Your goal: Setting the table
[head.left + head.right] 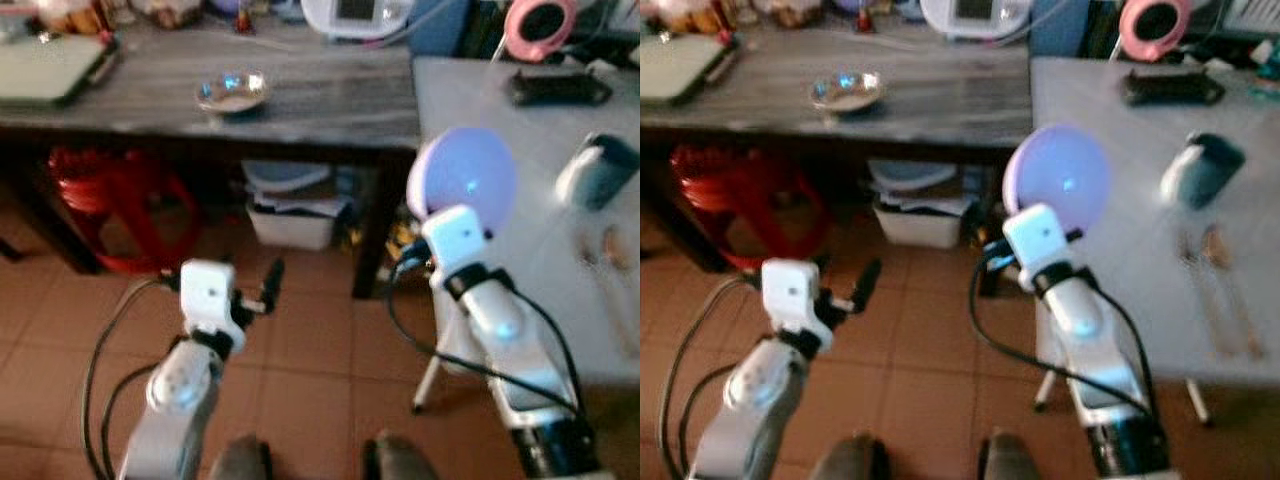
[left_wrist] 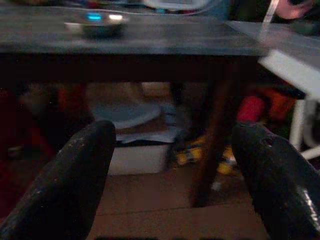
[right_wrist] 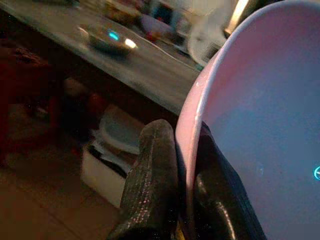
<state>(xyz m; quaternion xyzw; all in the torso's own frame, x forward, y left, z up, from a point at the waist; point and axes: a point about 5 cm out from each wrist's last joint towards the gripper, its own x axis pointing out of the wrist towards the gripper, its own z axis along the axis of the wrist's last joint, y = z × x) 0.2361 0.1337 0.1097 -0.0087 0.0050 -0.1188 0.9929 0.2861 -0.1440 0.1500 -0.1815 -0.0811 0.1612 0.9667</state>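
Note:
My right gripper (image 1: 447, 212) is shut on the rim of a round lilac plate (image 1: 464, 176), held tilted on edge at the left edge of the white table (image 1: 520, 290). In the right wrist view both black fingers (image 3: 152, 185) pinch the plate's rim (image 3: 192, 125). My left gripper (image 2: 172, 165) is open and holds nothing; it is at about table height over the tiled floor, pointing at the dark wooden table (image 1: 330, 100). A shiny metal bowl (image 1: 232, 92) sits on that dark table. Chopsticks or cutlery (image 1: 1218, 285) lie on the white table's right part.
A red stool (image 1: 110, 205) and a white bin with papers (image 1: 292, 210) stand under the dark table. On the white table lie a dark-and-white object (image 1: 598, 168), a black case (image 1: 556, 88) and a pink round thing (image 1: 540, 25). A board (image 1: 50, 70) lies far left.

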